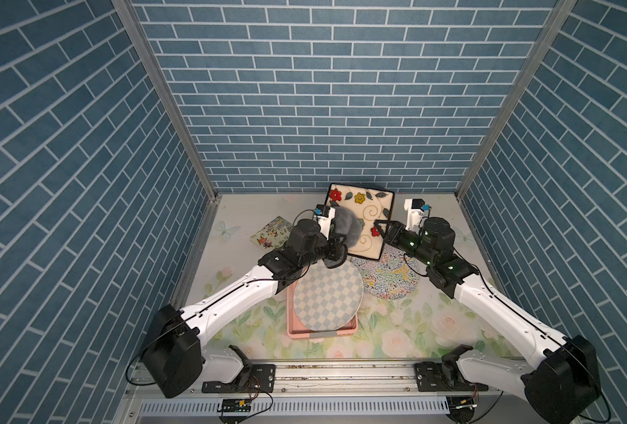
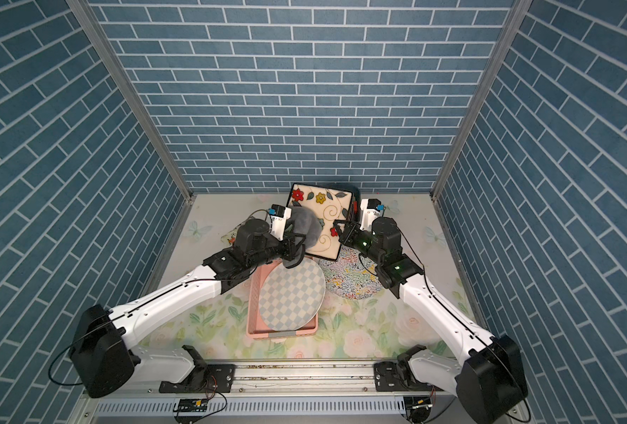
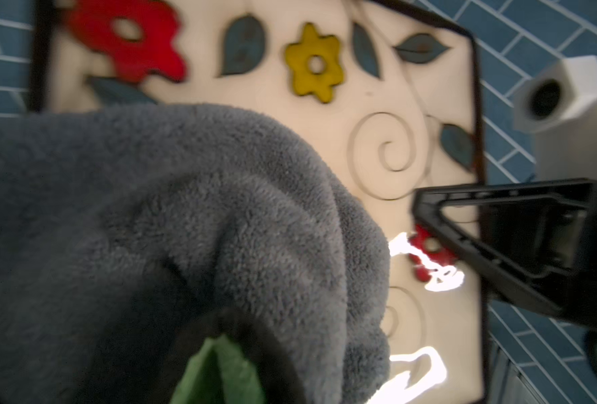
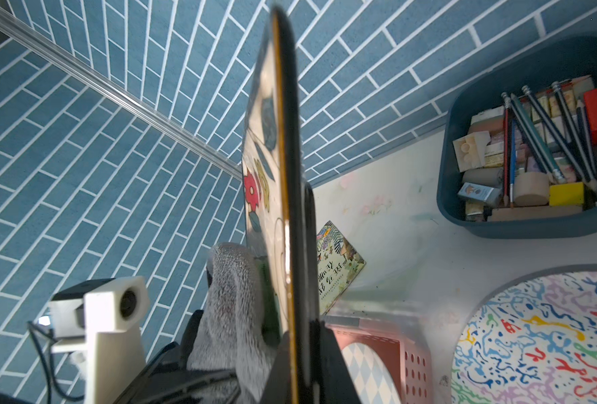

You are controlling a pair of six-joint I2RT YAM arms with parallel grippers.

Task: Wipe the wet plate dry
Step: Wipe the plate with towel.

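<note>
The wet plate [image 1: 363,216] [image 2: 323,216] is square and cream, with red and yellow flowers and a dark rim. It is held up off the table, tilted, near the back wall. My right gripper [image 1: 380,231] [image 4: 292,335] is shut on the plate's right edge, which runs edge-on through the right wrist view. My left gripper [image 1: 336,242] is shut on a bunched grey towel [image 1: 347,227] [image 3: 185,210], which lies against the left part of the plate's face [image 3: 377,105]. The towel hides the left fingertips. Bright glare shows on the plate by a small red flower [image 3: 430,252].
A checkered round plate [image 1: 326,297] stands in a pink basket [image 1: 319,334] under my left arm. A round plate with colourful squiggles [image 1: 389,275] lies below my right gripper. A floral booklet [image 1: 271,231] lies at the left. A blue bin of pencils and blocks [image 4: 528,147] sits by the back wall.
</note>
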